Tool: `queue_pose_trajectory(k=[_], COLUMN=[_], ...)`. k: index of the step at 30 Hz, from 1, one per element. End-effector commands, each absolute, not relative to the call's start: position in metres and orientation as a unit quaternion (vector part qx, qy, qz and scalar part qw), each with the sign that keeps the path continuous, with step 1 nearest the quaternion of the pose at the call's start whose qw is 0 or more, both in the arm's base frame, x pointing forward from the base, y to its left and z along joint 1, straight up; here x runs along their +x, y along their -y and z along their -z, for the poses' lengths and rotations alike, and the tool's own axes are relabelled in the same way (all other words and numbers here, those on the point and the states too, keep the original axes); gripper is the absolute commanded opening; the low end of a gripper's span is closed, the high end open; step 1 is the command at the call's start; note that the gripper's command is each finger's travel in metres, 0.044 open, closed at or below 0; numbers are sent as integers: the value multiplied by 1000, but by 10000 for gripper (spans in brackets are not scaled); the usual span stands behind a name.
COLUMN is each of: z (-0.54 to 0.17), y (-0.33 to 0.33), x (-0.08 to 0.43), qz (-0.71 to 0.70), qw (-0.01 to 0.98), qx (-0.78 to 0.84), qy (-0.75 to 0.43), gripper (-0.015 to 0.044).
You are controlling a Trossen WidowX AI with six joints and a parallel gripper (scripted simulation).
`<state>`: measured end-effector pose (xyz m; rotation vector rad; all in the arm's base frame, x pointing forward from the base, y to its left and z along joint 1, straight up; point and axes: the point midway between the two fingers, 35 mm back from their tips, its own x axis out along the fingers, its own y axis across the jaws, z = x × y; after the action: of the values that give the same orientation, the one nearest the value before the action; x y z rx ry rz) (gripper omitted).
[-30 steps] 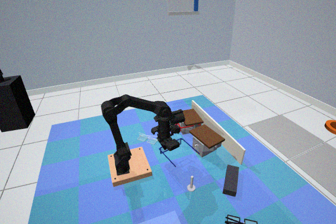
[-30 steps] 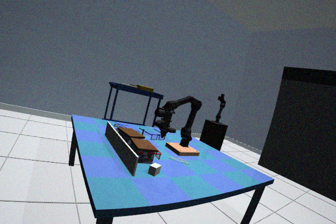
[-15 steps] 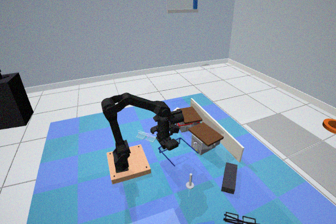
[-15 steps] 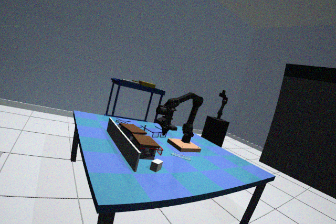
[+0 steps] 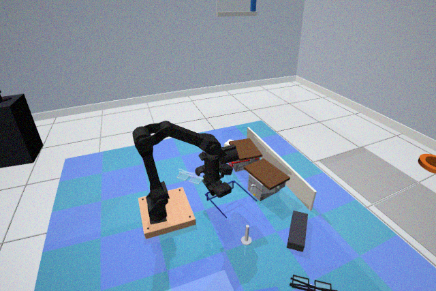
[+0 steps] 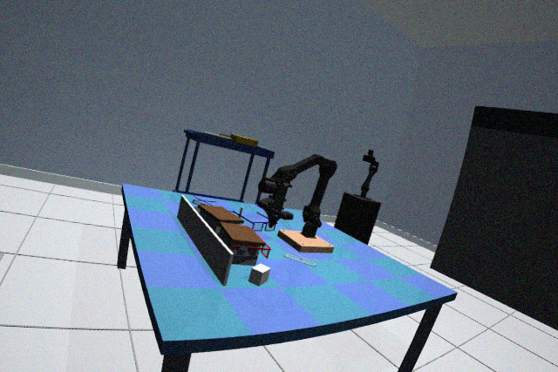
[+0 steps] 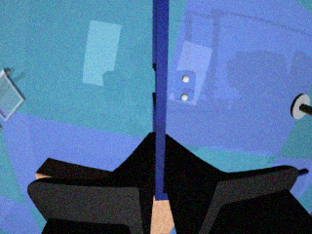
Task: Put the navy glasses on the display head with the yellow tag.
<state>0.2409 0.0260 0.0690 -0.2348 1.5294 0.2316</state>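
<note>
My gripper [image 5: 220,191] [image 6: 273,225] [image 7: 156,138] is shut on the front of the navy glasses [image 5: 232,184] [image 6: 257,226] [image 7: 161,73] and holds them above the table. Both temples are open and stretch away from the arm's base; one temple's tip shows in front of the near head in the top view. That head [image 5: 261,191], with a brown top and a small yellow tag [image 5: 253,194], has no glasses on it. The other head [image 5: 240,165] [image 6: 245,256] wears red glasses [image 6: 266,249]. Whether the navy glasses touch the tagged head cannot be told.
A pale board [image 5: 283,170] [image 6: 205,241] stands behind the heads. Clear glasses [image 5: 192,176] [image 6: 297,260] lie near the arm's base. A peg on a disc [image 5: 246,234], a dark block [image 5: 298,230], black glasses [image 5: 300,283] and a white cube [image 6: 259,274] are on the table.
</note>
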Motion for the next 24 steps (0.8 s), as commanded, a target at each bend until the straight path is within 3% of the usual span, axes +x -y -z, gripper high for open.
queue_pose_trajectory(k=[1,24], z=[-64,-45], y=[-26,-26], x=[239,238], qz=[-104,-104], qw=[707,707], qx=[-103,-103], qy=[-692,-692], gripper=[0,0])
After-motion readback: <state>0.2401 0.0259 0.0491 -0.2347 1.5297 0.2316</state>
